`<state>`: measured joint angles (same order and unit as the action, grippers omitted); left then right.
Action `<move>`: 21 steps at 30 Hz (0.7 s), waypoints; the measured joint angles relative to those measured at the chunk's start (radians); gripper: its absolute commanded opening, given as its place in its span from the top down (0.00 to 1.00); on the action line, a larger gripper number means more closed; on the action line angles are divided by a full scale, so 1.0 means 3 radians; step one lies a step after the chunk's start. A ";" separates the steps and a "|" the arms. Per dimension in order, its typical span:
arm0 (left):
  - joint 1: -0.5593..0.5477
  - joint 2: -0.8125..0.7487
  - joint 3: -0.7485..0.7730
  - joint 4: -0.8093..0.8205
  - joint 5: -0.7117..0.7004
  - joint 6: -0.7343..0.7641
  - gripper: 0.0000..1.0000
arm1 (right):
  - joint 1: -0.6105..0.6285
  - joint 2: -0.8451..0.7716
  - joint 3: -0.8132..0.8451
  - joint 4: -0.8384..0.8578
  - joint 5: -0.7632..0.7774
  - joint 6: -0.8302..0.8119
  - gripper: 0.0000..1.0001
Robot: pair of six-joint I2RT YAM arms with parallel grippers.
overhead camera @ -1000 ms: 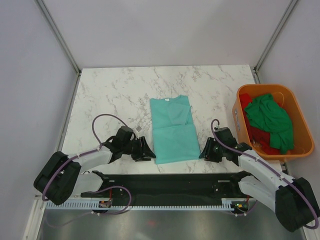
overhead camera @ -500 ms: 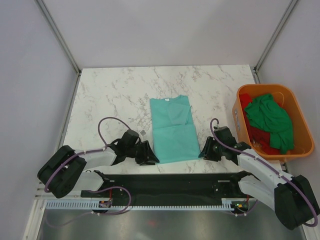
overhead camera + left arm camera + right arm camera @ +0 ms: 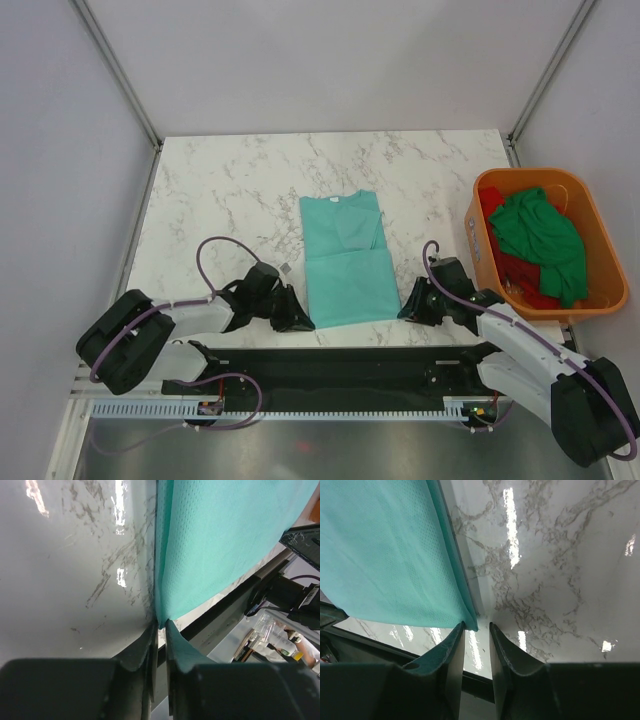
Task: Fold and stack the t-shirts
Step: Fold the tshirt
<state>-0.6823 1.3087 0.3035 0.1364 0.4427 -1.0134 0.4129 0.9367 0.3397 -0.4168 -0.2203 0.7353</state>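
Teal t-shirt [image 3: 345, 262], folded into a long strip, lies mid-table with its hem by the near edge, unmoved. The left gripper [image 3: 303, 320] has slid in to its near-left corner and pinches it, while the right gripper [image 3: 404, 312] stays at the near-right corner, fingers slightly parted around the cloth. A green t-shirt [image 3: 540, 235] and a red t-shirt [image 3: 528, 290] fill the orange tub [image 3: 530, 176] at the right edge.

The light teal knit t-shirt [image 3: 345, 262] lies flat mid-table [image 3: 220, 190], sides folded into a narrow rectangle, collar toward the far edge and hem by the near edge. A crumpled dark green t-shirt [image 3: 538, 238] sits atop a bunched red t-shirt [image 3: 530, 292] beyond the right edge.
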 measured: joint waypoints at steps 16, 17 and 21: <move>-0.0001 -0.0078 0.0000 -0.0027 0.0000 -0.0004 0.98 | 0.0001 -0.0201 -0.0123 0.0155 -0.0151 0.0108 1.00; -0.0003 -0.0107 0.0001 -0.0027 0.0000 -0.0004 0.98 | 0.0001 -0.0247 -0.0127 0.0156 -0.0154 0.0111 1.00; -0.0013 -0.0281 0.0001 -0.0067 -0.0003 -0.0009 0.98 | 0.0003 -0.0397 -0.0128 0.0153 -0.0177 0.0144 1.00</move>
<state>-0.6861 1.2243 0.3038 0.1162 0.4419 -1.0161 0.4137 0.8177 0.3012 -0.3710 -0.2733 0.7784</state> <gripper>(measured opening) 0.029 0.007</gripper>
